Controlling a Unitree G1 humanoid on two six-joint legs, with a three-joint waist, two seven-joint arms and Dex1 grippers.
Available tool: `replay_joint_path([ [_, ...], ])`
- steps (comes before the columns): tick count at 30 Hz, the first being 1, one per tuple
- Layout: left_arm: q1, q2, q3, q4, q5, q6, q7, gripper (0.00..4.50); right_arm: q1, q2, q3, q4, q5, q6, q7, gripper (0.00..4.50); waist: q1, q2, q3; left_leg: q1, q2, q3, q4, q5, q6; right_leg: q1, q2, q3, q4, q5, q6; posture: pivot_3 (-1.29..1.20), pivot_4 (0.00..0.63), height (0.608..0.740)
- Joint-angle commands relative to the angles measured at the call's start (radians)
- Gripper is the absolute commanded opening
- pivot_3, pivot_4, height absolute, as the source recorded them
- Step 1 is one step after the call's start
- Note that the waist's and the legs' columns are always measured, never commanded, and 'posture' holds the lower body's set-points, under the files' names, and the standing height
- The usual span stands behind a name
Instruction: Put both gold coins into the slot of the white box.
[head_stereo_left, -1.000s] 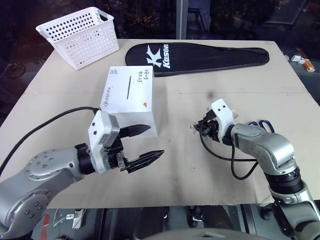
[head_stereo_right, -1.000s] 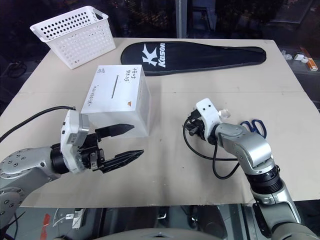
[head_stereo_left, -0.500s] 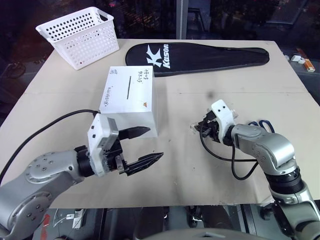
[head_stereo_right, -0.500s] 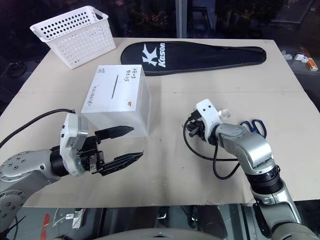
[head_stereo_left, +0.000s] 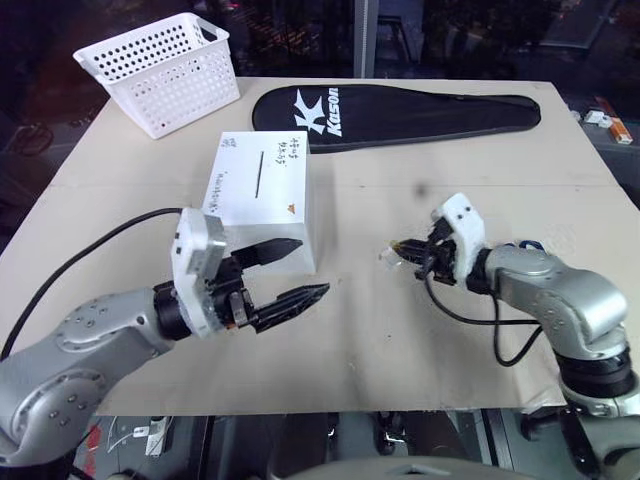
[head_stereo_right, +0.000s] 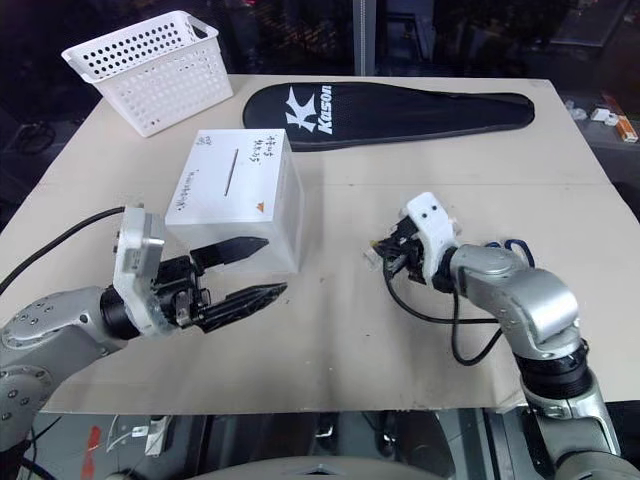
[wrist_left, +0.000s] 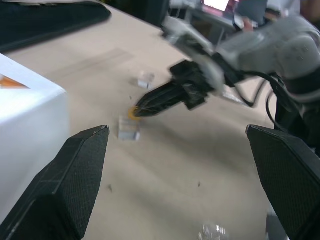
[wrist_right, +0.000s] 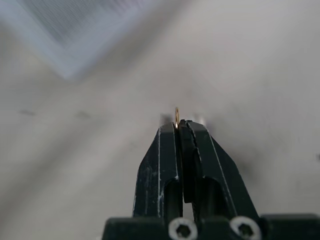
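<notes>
One white perforated basket (head_stereo_left: 162, 72) stands at the table's (head_stereo_left: 360, 330) far left corner, and one white box (head_stereo_left: 258, 200) with its single slot (head_stereo_left: 259, 172) on top sits nearer, the left gripper (head_stereo_left: 290, 270) just in front of it with jaws wide apart and empty. One black racket cover (head_stereo_left: 400, 108) lies beyond. To the right, the right gripper (wrist_right: 178, 125) is closed on one gold coin (wrist_right: 176, 116), raised above one clear case (wrist_left: 128, 128) on the table, with a second case (wrist_left: 145, 80) nearby and blue scissors (head_stereo_left: 525, 244) behind the arm.
</notes>
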Motion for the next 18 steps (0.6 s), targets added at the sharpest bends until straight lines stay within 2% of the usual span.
replay_joint_path([
  [1, -0.076, 0.002, -0.012, 0.032, -0.137, 0.031, 0.018, 4.24, -0.052, 0.039, -0.17, -0.094, 0.293, 0.045, 0.086, 0.01, 0.0, 0.0, 0.001, 0.0, 0.0, 0.0, 0.0, 0.0, 0.0, 0.0, 0.0, 0.0, 0.0, 0.0, 0.0, 0.0, 0.15, 0.738],
  [4, -0.154, -0.003, -0.058, 0.053, -0.181, 0.056, 0.036, 3.06, -0.099, 0.04, -0.217, -0.101, 0.452, 0.082, 0.077, 0.0, -0.001, 0.0, 0.001, 0.0, 0.0, -0.001, 0.0, 0.0, 0.0, 0.0, 0.001, 0.0, 0.001, 0.0, 0.0, 0.0, 0.15, 0.738],
  [7, -0.245, -0.026, -0.109, 0.078, -0.243, 0.075, 0.078, 3.06, -0.135, 0.039, -0.223, -0.098, 0.559, 0.089, 0.035, 0.0, 0.002, 0.0, 0.0, 0.001, 0.0, -0.001, 0.0, 0.0, 0.0, 0.001, 0.0, 0.0, 0.0, 0.0, 0.0, 0.0, 0.15, 0.738],
  [8, -0.266, -0.029, -0.121, 0.081, -0.259, 0.082, 0.087, 2.67, -0.142, 0.037, -0.225, -0.098, 0.595, 0.086, 0.018, 0.0, 0.001, 0.0, 0.0, 0.0, 0.0, 0.0, 0.0, 0.0, 0.0, 0.001, 0.0, 0.0, 0.0, 0.0, 0.0, 0.0, 0.15, 0.738],
  [10, -0.297, -0.035, -0.141, 0.084, -0.274, 0.089, 0.108, 2.58, -0.151, 0.03, -0.224, -0.094, 0.647, 0.078, -0.017, 0.0, 0.001, 0.0, 0.0, 0.0, 0.0, 0.0, 0.0, 0.001, -0.001, 0.001, 0.0, 0.0, 0.0, 0.0, 0.0, 0.0, 0.15, 0.738],
  [11, -0.311, -0.039, -0.148, 0.087, -0.276, 0.091, 0.118, 2.02, -0.152, 0.023, -0.221, -0.095, 0.67, 0.074, -0.032, 0.0, 0.001, 0.0, 0.0, 0.0, 0.0, 0.0, 0.0, 0.002, -0.003, 0.001, 0.0, 0.0, 0.0, 0.0, 0.0, 0.0, 0.15, 0.738],
  [18, -0.349, -0.045, -0.158, 0.114, -0.305, 0.105, 0.129, 2.02, -0.141, -0.026, -0.196, -0.092, 0.77, 0.034, -0.091, 0.0, -0.001, 0.0, 0.0, 0.0, 0.0, 0.0, 0.0, 0.002, -0.003, 0.001, 0.0, 0.0, 0.001, 0.0, 0.0, 0.0, 0.15, 0.738],
])
